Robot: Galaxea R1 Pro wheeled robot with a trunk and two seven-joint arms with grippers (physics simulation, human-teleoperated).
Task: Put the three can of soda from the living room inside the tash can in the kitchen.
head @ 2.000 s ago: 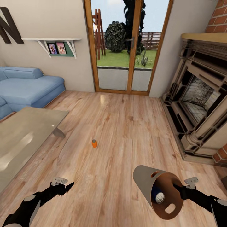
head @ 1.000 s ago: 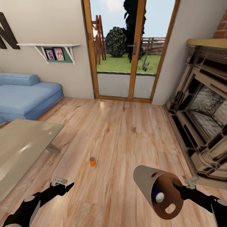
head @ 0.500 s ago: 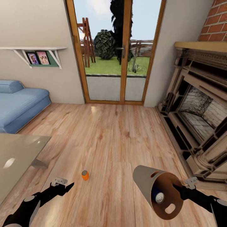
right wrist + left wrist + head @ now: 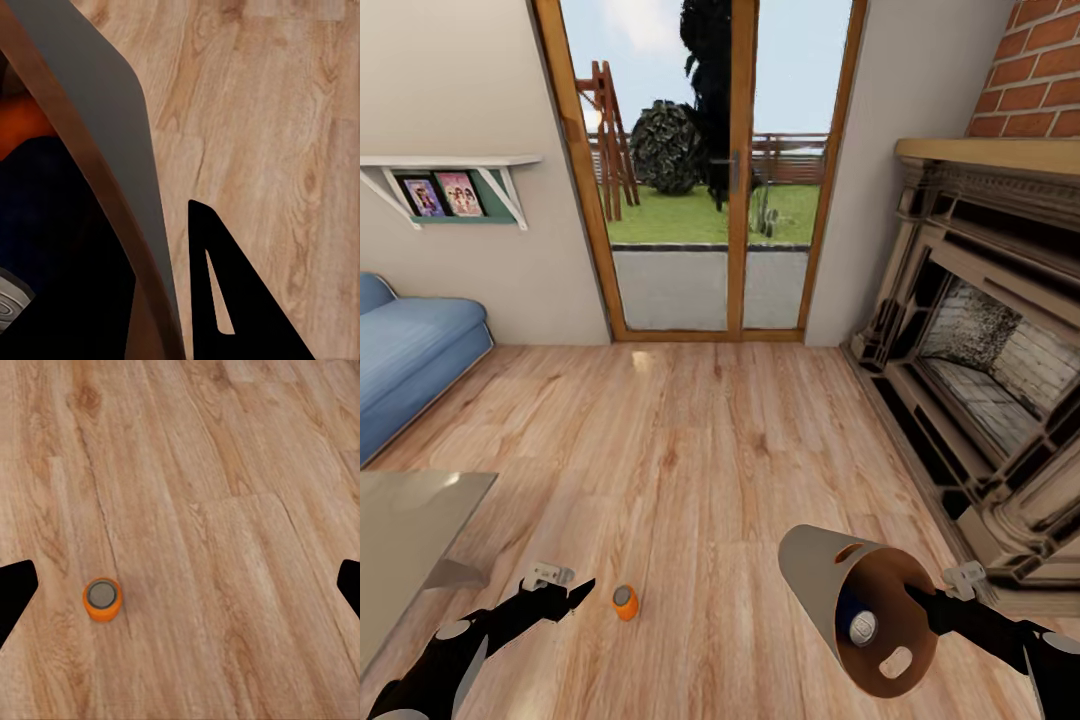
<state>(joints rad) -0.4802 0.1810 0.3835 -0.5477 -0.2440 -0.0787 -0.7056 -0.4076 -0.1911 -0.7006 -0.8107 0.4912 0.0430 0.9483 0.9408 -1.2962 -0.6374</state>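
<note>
The right black two-finger gripper (image 4: pixel 920 598) is closed on the rim of the grey tapered trash bucket with a brown-orange interior (image 4: pixel 822 570). The bucket is held clear of the floor, tipped on its side, with its mouth facing the camera in the head view. In the right wrist view, one black finger (image 4: pixel 225 300) lies against the outside of the grey bucket wall (image 4: pixel 105 135). The opposing finger appears to sit inside the rim, although that view does not show it clearly.

A dark blue soda can with a silver-grey top (image 4: pixel 858 624) lies inside the bucket. In the right wrist view, an orange surface (image 4: pixel 26 124) shows above the dark blue one inside the bucket.

The left black two-finger gripper (image 4: pixel 575 592) is empty. Its fingertips (image 4: pixel 15 592) stand wide apart at the two edges of the left wrist view.

An orange soda can with a silver-grey top (image 4: pixel 624 602) stands upright on the light wood plank floor (image 4: pixel 710 450), just beside the left gripper and apart from it. In the left wrist view the can (image 4: pixel 102 598) sits between the fingertips, nearer one of them.

A large glass low table (image 4: pixel 405 520) occupies the left edge of the head view. A blue sofa (image 4: pixel 410 350) stands behind it. Wood-framed glass doors (image 4: pixel 705 180) are ahead, and a stone fireplace (image 4: pixel 980 360) is at the right.
</note>
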